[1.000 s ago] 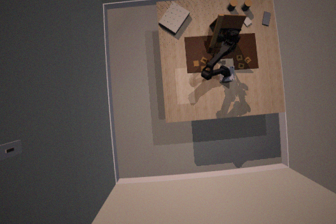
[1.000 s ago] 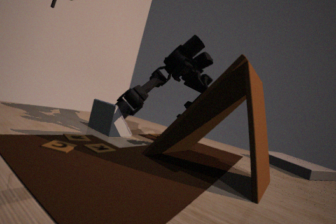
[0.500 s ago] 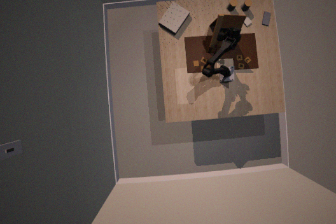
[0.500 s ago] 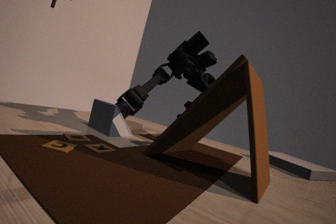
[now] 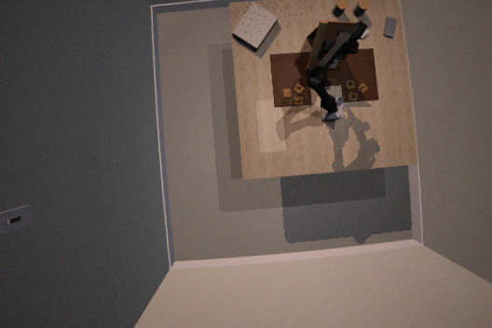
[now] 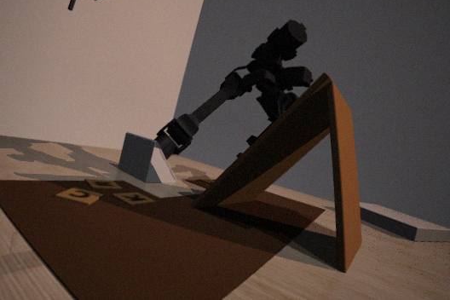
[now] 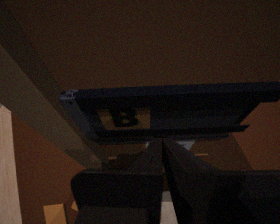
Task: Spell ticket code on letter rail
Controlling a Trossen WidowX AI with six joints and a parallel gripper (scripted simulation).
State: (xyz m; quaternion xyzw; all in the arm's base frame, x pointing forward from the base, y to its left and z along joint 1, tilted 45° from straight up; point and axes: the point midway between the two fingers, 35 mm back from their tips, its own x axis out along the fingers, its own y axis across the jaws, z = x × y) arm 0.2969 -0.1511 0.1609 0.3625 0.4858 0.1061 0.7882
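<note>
The board leans on its support, with my arm over its front. In the wrist view, its dark rail holds a tile marked B at the left end; the rail to its right looks empty. My gripper is shut with nothing between its fingertips, just below the rail's lower lip, right of the B tile. The ticket is mostly hidden behind the fingers and its code is unreadable. Loose tiles lie on the brown mat in a left group and a right group.
The arm's base stands at the mat's front edge. Behind the mat are two round orange-topped objects, a grey block and a small white piece partly beside the arm. A speckled box lies at the back left.
</note>
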